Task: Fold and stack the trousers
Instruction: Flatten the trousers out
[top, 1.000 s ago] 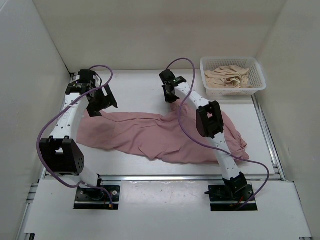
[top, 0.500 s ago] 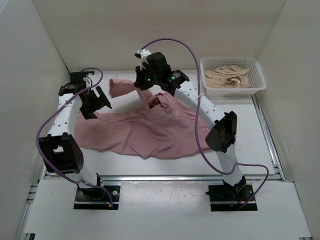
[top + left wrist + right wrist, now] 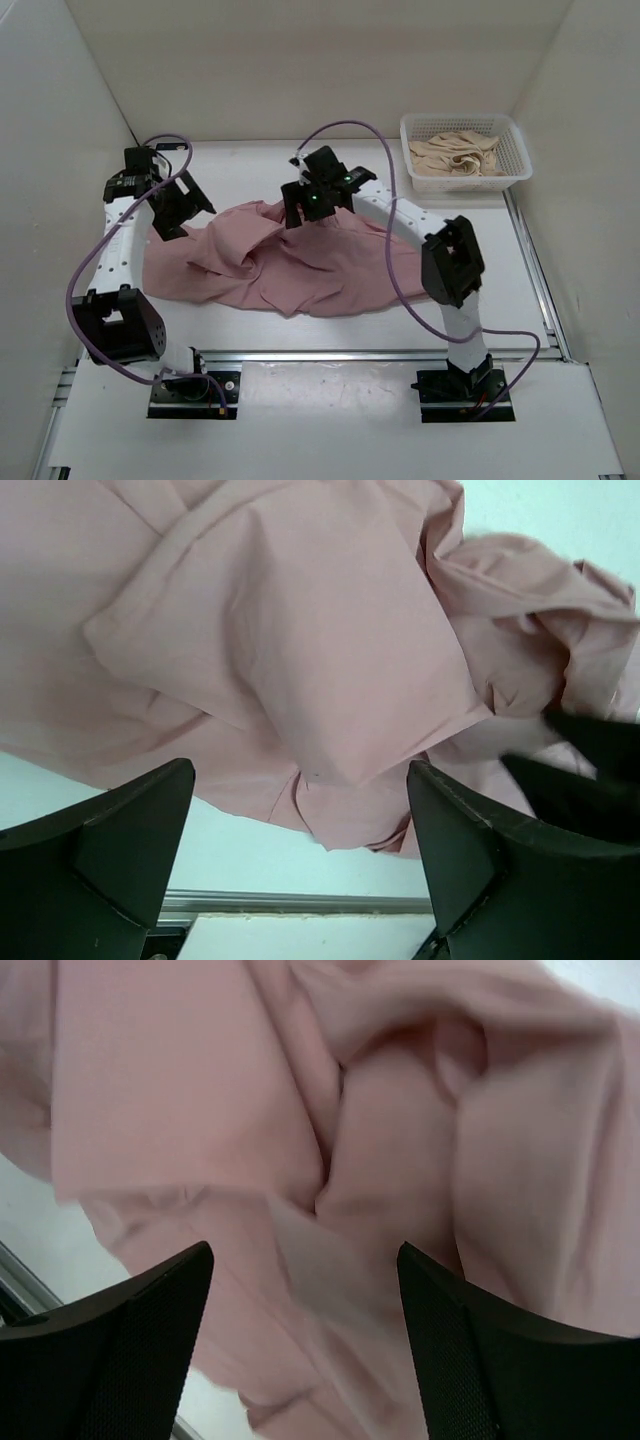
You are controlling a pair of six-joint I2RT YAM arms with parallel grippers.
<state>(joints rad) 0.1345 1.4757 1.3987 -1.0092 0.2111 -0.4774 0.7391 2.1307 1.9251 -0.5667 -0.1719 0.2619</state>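
The dusty-pink trousers (image 3: 270, 265) lie bunched in a rumpled heap across the middle of the table, with one part folded over the rest. My right gripper (image 3: 308, 212) hovers over the heap's far side. In the right wrist view it (image 3: 305, 1255) stands open, with blurred pink folds (image 3: 380, 1110) below it and nothing between the fingers. My left gripper (image 3: 186, 207) is at the heap's left end, well above the cloth. It (image 3: 302, 770) is wide open over a creased flap of the trousers (image 3: 300, 640) and holds nothing.
A white mesh basket (image 3: 512, 170) with beige cloth (image 3: 455, 155) in it stands at the back right. White walls close in the table on three sides. A metal rail (image 3: 330, 353) runs along the near edge. Purple cables loop over both arms.
The right gripper carried part of the trousers' far edge up and over to the left, then opened and let it drop onto the heap. The left arm drew back slightly to the left.
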